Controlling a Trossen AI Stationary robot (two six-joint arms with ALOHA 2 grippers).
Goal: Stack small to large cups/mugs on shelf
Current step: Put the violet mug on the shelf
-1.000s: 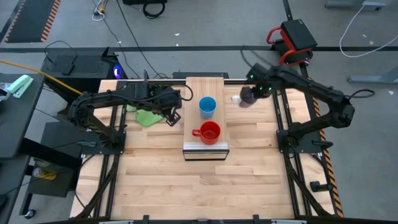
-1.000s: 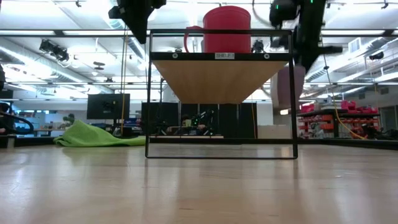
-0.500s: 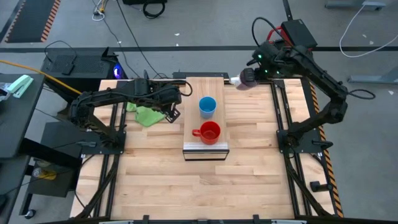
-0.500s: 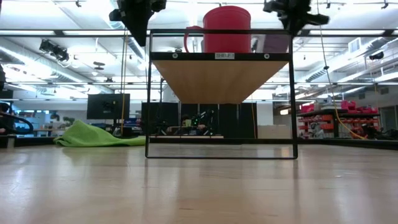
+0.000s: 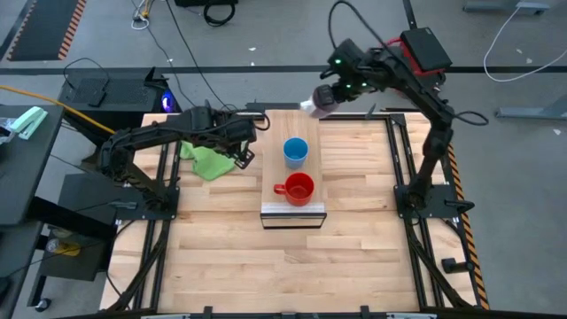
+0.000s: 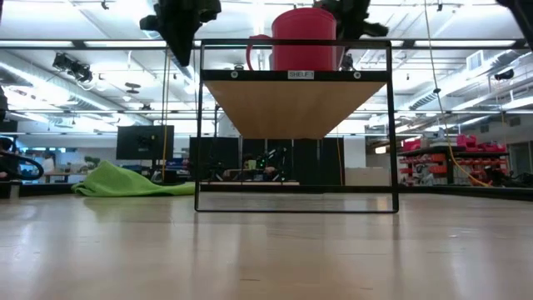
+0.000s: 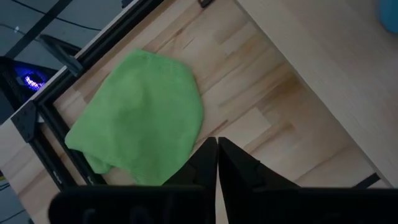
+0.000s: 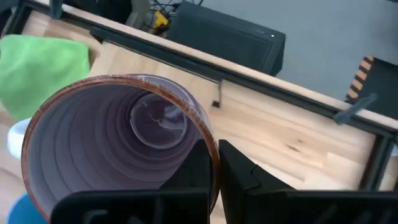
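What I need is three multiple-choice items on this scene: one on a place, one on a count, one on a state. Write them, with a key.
1. Where is the green cloth?
A. On the shelf
B. In the red mug
C. On the tabletop beside the shelf

2. How many cups stand on the shelf?
A. One
B. Two
C. Three

3. What state is the purple mug in?
A. Held by the right end effector
B. Lying on the tabletop
C. Nested in the blue cup

Key:
1 C: the green cloth lies on the tabletop near the left end effector.
2 B: only the blue cup and red mug stand on the shelf.
3 A: the right end effector grips the purple mug by its rim.
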